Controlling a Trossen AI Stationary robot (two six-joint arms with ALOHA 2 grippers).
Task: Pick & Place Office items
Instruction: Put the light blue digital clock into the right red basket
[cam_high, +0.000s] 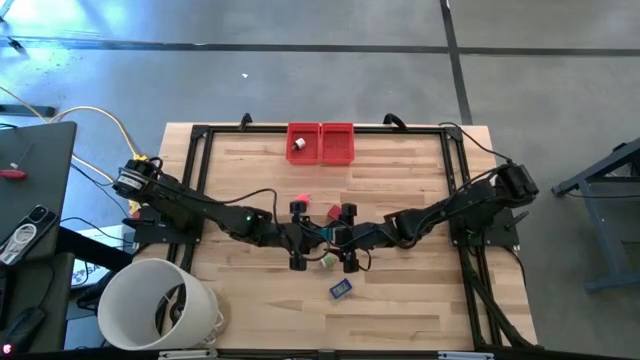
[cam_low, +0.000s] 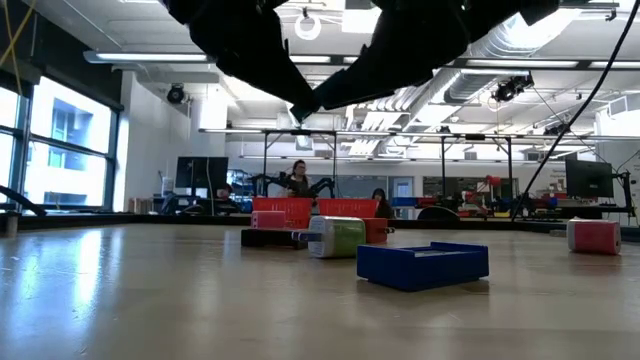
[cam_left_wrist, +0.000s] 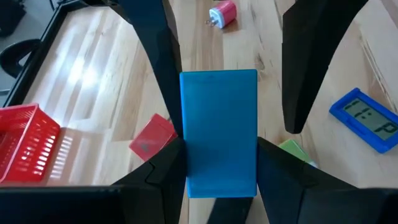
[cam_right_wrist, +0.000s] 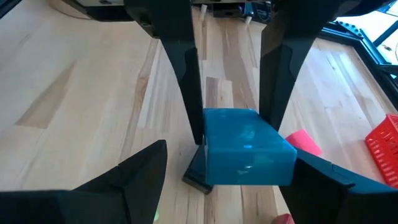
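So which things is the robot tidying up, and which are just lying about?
Job: teal block, held in the left fingers; pink piece; red piece; green piece; blue piece; white piece, already binned.
Lying about: two red bins; white bucket.

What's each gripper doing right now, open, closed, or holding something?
Left gripper: closed on the teal block, held above the table's middle.
Right gripper: open, its fingers on either side of that block, not gripping it.
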